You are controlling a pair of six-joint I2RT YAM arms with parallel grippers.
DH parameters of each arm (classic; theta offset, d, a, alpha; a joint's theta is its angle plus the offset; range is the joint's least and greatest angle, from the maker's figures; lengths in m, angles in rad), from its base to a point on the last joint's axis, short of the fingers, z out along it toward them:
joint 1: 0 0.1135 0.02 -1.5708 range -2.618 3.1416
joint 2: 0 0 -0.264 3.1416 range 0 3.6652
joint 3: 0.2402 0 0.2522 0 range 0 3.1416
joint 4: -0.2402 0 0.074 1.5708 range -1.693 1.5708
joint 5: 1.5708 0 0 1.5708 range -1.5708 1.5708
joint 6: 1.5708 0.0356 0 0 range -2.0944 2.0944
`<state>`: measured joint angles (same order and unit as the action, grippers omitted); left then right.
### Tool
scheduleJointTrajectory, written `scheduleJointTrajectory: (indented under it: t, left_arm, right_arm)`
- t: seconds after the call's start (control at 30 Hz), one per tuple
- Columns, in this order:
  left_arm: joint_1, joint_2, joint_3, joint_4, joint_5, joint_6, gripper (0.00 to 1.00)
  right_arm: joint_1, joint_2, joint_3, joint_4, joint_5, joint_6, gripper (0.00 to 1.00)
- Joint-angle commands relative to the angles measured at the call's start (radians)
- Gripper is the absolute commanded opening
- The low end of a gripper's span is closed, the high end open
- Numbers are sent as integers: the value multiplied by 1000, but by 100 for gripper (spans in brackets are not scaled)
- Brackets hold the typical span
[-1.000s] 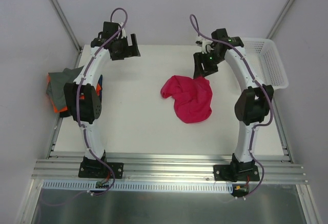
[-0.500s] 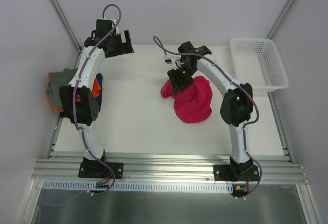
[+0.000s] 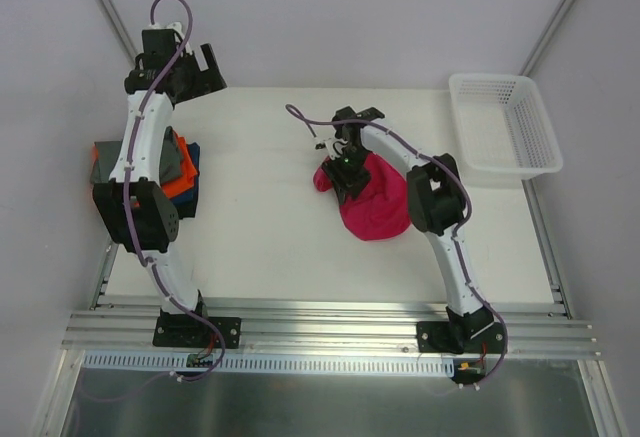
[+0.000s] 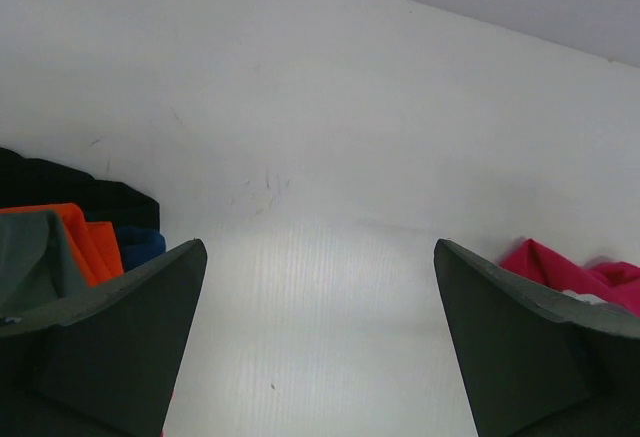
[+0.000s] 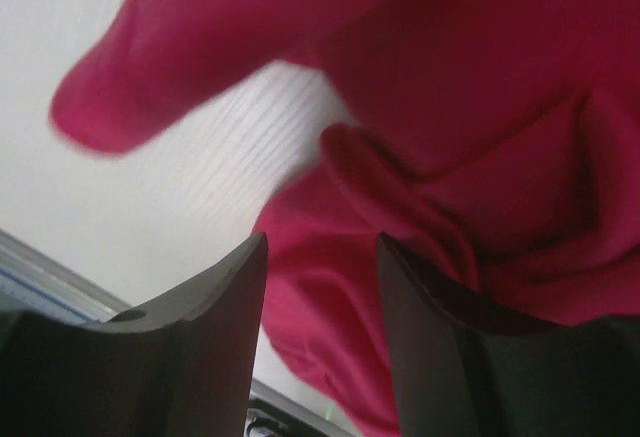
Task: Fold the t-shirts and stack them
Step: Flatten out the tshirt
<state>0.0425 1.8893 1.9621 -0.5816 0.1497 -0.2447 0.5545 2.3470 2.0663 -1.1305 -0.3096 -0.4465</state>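
Item: crumpled magenta-pink cloth t-shirt (image 3: 380, 207), centre of white table (image 3: 260, 237).
Detail: right fingers (image 5: 200, 337) half-parted at its 11 o'clock edge, grip unclear; left fingers (image 4: 120, 337) wide, 10 o'clock; grey-orange-navy shirt pile (image 3: 172, 170), 9 o'clock.

No readable text, label, brand, number or sign is showing in any view. Nothing legible is appearing on the magenta t-shirt (image 3: 380, 209) lying under the right jaws, on the folded t-shirts (image 3: 172, 169) beside the left arm, on the white basket (image 3: 515, 169) or on the worktop (image 3: 260, 217).
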Motion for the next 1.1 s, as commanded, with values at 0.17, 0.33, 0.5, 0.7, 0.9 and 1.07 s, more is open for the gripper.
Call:
scheduleJointTrajectory:
  t: [0.17, 0.33, 0.5, 0.7, 0.9, 1.07]
  left_arm:
    - [0, -162, -69, 11, 4, -8, 99]
    - [0, -179, -107, 11, 16, -15, 99]
    - [2, -174, -100, 11, 28, -22, 99]
    - [0, -182, -89, 14, 28, -19, 99]
    - [2, -194, -111, 14, 25, -19, 99]
    - [2, -185, -115, 16, 39, -27, 99]
  right_arm:
    - [19, 112, 219, 28, 132, -12, 51]
    - [39, 120, 255, 60, 187, -17, 52]
    - [51, 159, 304, 78, 207, -14, 53]
    - [65, 198, 322, 89, 219, -14, 53]
    - [73, 216, 325, 95, 260, -24, 45]
    - [73, 174, 308, 101, 334, -43, 30]
